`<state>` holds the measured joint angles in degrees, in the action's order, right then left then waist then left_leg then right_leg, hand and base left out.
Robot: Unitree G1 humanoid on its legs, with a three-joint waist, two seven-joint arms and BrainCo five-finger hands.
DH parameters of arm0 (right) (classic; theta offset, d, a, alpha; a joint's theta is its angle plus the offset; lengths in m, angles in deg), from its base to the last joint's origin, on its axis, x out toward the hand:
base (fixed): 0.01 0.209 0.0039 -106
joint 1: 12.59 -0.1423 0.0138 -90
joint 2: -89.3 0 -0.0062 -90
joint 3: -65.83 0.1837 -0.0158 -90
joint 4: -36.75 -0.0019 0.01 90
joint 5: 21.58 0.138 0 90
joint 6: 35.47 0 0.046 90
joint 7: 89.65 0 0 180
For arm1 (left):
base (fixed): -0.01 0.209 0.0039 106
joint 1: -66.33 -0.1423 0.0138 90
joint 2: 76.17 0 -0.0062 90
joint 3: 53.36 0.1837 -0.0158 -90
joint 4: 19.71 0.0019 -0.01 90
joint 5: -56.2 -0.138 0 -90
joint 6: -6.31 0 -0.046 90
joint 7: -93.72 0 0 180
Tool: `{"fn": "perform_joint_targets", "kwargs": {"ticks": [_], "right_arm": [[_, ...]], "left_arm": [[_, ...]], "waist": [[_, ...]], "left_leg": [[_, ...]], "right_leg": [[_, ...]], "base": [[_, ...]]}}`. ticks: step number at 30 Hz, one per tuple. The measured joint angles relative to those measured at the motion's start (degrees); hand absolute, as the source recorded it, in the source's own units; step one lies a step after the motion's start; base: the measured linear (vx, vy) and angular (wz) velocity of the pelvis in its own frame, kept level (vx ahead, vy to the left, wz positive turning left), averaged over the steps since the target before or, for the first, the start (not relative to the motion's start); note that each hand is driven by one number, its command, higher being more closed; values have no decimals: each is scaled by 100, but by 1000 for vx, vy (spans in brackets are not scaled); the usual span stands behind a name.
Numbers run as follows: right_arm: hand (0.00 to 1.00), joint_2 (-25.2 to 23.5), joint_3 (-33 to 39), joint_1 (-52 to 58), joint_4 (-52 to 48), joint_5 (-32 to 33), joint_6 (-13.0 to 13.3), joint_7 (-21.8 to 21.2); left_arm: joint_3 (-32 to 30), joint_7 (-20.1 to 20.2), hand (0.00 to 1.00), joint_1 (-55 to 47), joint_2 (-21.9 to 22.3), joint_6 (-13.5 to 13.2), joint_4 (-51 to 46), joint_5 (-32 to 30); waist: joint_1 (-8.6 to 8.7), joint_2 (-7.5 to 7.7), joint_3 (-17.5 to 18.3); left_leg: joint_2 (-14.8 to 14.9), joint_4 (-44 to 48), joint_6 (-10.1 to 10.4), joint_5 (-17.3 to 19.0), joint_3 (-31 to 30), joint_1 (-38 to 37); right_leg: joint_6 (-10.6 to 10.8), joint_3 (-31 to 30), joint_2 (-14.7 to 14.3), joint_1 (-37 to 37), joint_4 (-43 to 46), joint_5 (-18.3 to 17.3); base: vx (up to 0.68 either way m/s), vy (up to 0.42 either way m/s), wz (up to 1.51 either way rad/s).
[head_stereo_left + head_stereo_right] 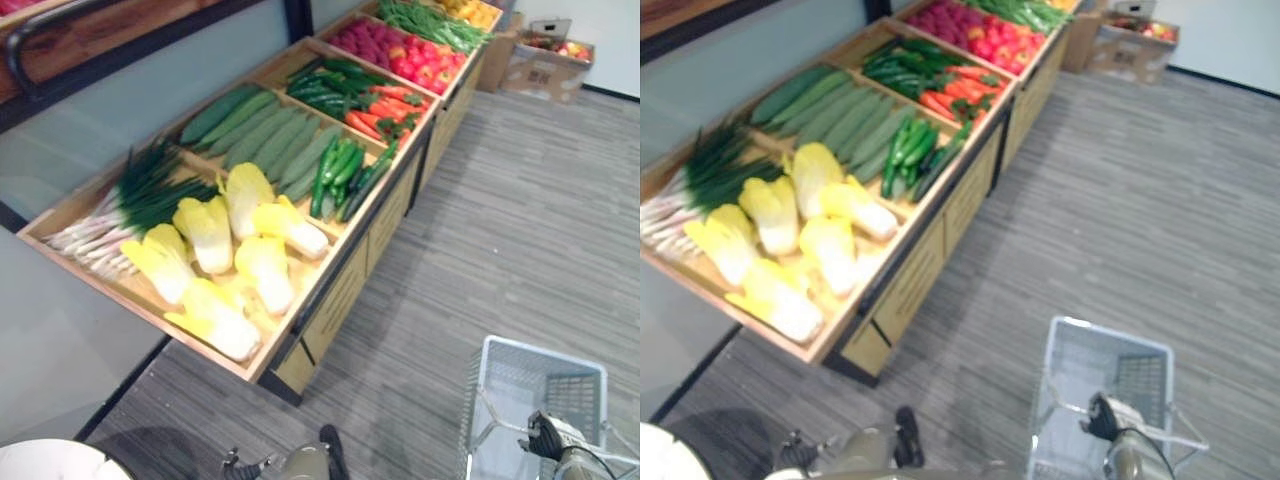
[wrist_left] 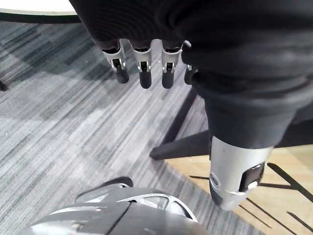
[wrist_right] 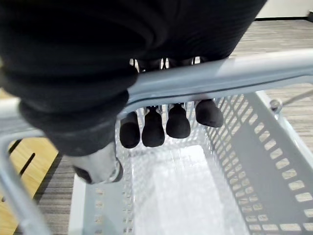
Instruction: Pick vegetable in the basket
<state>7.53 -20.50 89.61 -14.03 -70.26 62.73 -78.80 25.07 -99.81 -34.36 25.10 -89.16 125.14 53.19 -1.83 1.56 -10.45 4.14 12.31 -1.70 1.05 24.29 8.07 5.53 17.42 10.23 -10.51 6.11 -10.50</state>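
A long wooden produce stand [image 1: 330,290] slopes along the left. It holds yellow napa cabbages [image 1: 230,250], spring onions [image 1: 130,205], large cucumbers [image 1: 265,135], small green cucumbers [image 1: 335,175], carrots [image 1: 385,108] and red produce [image 1: 425,60]. A pale grey plastic basket [image 1: 590,380] hangs low at the right, and nothing lies inside it [image 3: 274,161]. My right hand [image 1: 545,435] is shut on its grey handle [image 3: 220,76], dark fingertips [image 3: 154,129] curled under the bar. My left hand [image 2: 144,73] hangs low beside the stand's front, fingers relaxed and straight, holding nothing.
Grey striped carpet [image 1: 520,220] stretches to the right of the stand. A cardboard box of produce [image 1: 545,55] stands at the far end. A white round object [image 1: 50,462] sits at the lower left. A grey wall panel [image 1: 120,100] runs behind the stand.
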Motion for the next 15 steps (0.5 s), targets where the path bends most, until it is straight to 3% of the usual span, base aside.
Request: {"fn": "perform_joint_targets", "kwargs": {"ticks": [2,3,5,6,7,8,9,10,11,13,15], "right_arm": [[100,-12,-19,3,2,-10,21,1],[100,-52,-28,9,25,-27,21,0],[100,-63,-122,1,149,-76,1,-2],[100,-173,-193,76,248,-74,-16,-16],[100,-208,-212,124,218,-74,-9,-25],[100,-269,-211,162,225,-73,-39,-37],[100,-317,-210,243,224,-70,-49,-36],[100,-341,-206,263,228,-70,-55,-35],[100,-392,-198,271,235,-70,-54,-33],[100,-408,-178,288,270,-69,-55,-19],[100,-461,-8,348,529,-59,-80,-6]], "left_arm": [[18,-3,0,-41,18,2,9,-18],[16,-1,0,-29,0,9,38,-47],[137,-7,0,-30,5,60,165,-45],[253,-8,0,-26,-119,61,153,-44],[300,-7,0,-32,-211,73,144,-33],[325,-6,0,-33,-255,86,162,-30],[360,-7,0,-47,-291,96,138,-29],[384,-10,0,-38,-313,98,113,-29],[393,-17,0,-43,-367,98,89,-28],[385,-20,0,-3,-408,99,90,-19],[280,-40,0,167,-425,97,83,24]], "waist": [[1,16,28],[1,49,40],[43,-46,121],[58,117,145],[94,158,151],[141,220,140],[230,163,144],[254,126,154],[277,161,140],[343,224,137],[328,250,146]], "left_leg": [[-131,-383,11,85,-15,-198],[-276,-596,-8,136,-11,-312],[-452,-1141,22,150,-9,-583],[-613,-1155,121,210,-5,-802],[-594,-979,-117,235,-149,-775],[-626,-1004,-125,246,-218,-859],[-570,-1059,-151,255,-454,-998],[-517,-1041,-181,275,-488,-1030],[-452,-1002,-235,318,-689,-1032],[-451,-999,-232,318,-914,-1031],[-438,-935,-89,301,-1334,-923]], "right_leg": [[64,2,65,31,216,-47],[197,-1,202,95,482,-161],[371,-163,431,706,1901,-157],[582,-517,717,1183,2914,-27],[816,-884,721,1643,3878,372],[830,-1047,719,1776,4213,678],[803,-1208,610,1985,4691,1333],[731,-1258,575,2084,4870,1217],[612,-1216,510,2347,4865,614],[527,-1160,521,2399,4481,371],[457,-1374,490,2314,3108,326]], "base": [[63,75,12],[10,104,19],[27,115,29],[163,67,46],[168,58,53],[171,2,72],[155,60,60],[167,48,70],[139,15,53],[142,-37,66],[164,-79,99]]}}
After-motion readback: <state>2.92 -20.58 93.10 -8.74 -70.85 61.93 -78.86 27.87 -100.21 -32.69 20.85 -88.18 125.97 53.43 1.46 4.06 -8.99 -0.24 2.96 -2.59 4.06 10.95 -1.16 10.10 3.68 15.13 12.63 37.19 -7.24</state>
